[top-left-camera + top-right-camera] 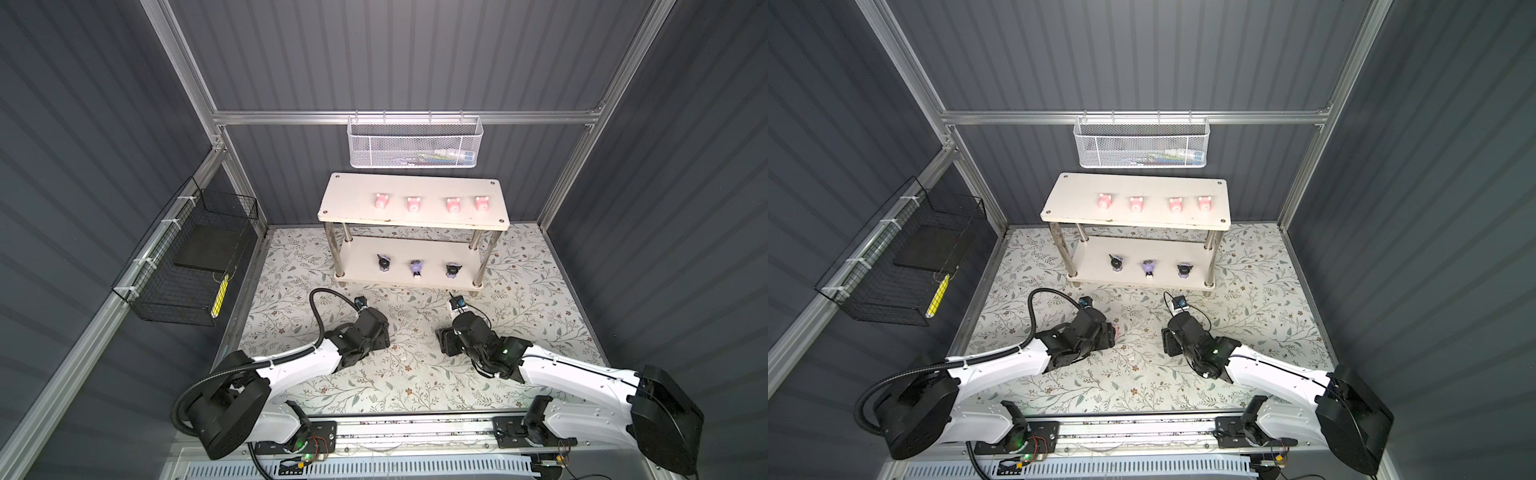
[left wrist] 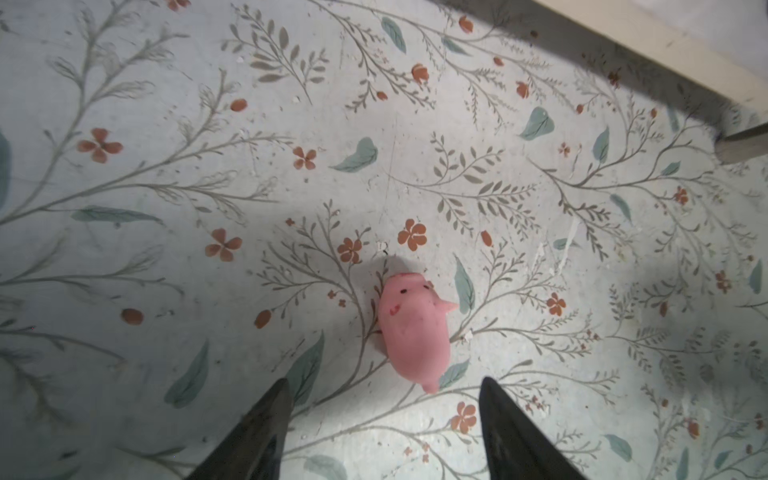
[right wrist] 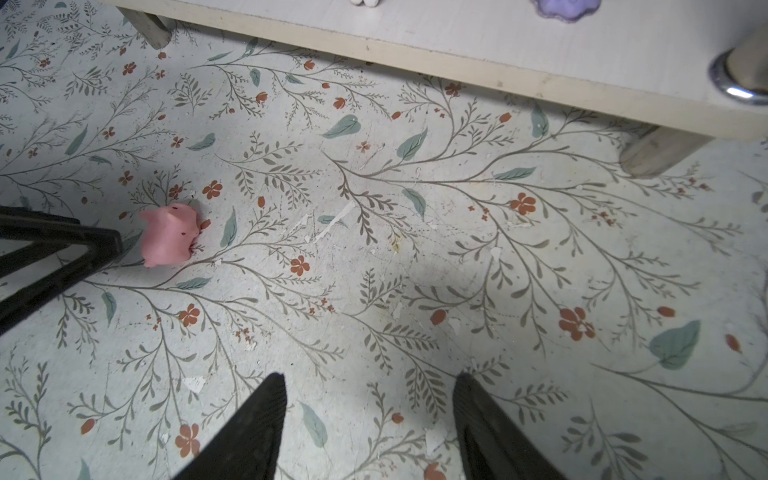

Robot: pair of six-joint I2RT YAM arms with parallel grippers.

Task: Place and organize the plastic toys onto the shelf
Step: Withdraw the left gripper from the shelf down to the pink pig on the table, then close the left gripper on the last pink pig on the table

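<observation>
Far left, the black wire basket hangs on the wall, out of play. The left gripper hovers low, jaws spread and empty, with a pink pig on the floral mat just ahead of its tips. Centre, the shelf: four pigs lined up on top, three purple figures below. By my count, seven are placed and one remains. The white mesh basket hangs on the far wall. The right gripper is spread, holding nothing. Nothing seems to block the lift.
</observation>
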